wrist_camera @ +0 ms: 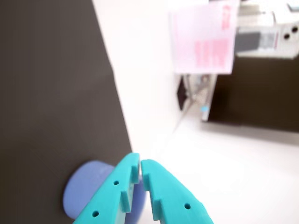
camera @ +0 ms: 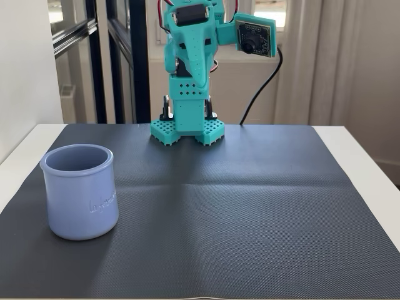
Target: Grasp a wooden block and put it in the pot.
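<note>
The pale lavender-blue pot (camera: pixel 80 192) stands upright on the front left of the black mat (camera: pixel 237 212), and its inside shows. The wrist view has the pot (wrist_camera: pixel 86 189) at the lower left, partly behind the teal fingers. My gripper (wrist_camera: pixel 140 164) is shut, its tips nearly touching with nothing between them. The teal arm (camera: pixel 189 75) is folded upright over its base at the back edge of the mat, far from the pot. The wooden block is out of view in both views.
The mat covers most of a white table (camera: pixel 362 156). A black cable (camera: pixel 262 87) runs down behind the arm's base. A wall, window frames and curtains stand behind the table. A pink sheet (wrist_camera: pixel 203 39) hangs in the wrist view's background.
</note>
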`<state>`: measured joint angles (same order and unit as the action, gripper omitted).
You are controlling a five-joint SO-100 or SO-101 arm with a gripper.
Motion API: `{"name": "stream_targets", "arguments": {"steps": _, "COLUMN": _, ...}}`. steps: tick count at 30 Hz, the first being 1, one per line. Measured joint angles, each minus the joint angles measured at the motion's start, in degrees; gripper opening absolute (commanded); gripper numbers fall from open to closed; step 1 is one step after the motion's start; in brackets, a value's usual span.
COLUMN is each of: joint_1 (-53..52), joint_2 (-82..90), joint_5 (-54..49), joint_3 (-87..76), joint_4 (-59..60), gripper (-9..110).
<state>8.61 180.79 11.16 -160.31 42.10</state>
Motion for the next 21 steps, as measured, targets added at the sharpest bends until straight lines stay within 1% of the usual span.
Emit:
{"name": "stream_targets", "arguments": {"steps": 3, "joint_1": 0.7, "joint_2": 4.4, "joint_5": -2.5, "joint_3": -4.8, "joint_4": 0.0, "gripper": 0}}
{"name": "stream_targets", "arguments": {"steps": 11, "joint_1": 1.5, "joint_2": 10.2, "joint_5": -3.4, "joint_3": -16.5, "joint_4": 0.1, "gripper": 0}}
{"name": "stream_targets", "arguments": {"steps": 14, "joint_1": 1.5, "joint_2": 11.3, "joint_5": -4.7, "joint_3": -18.1, "joint_4": 0.6, "gripper": 0}}
{"name": "stream_targets", "arguments": {"steps": 18, "joint_1": 1.3, "joint_2": 13.1, "joint_5": -10.0, "joint_3": -18.5, "joint_4": 4.0, "gripper": 0}}
{"name": "stream_targets", "arguments": {"steps": 21, "joint_1": 1.0, "joint_2": 13.4, "joint_5": -10.9, "joint_3": -18.6, "joint_4": 5.4, "gripper": 0}}
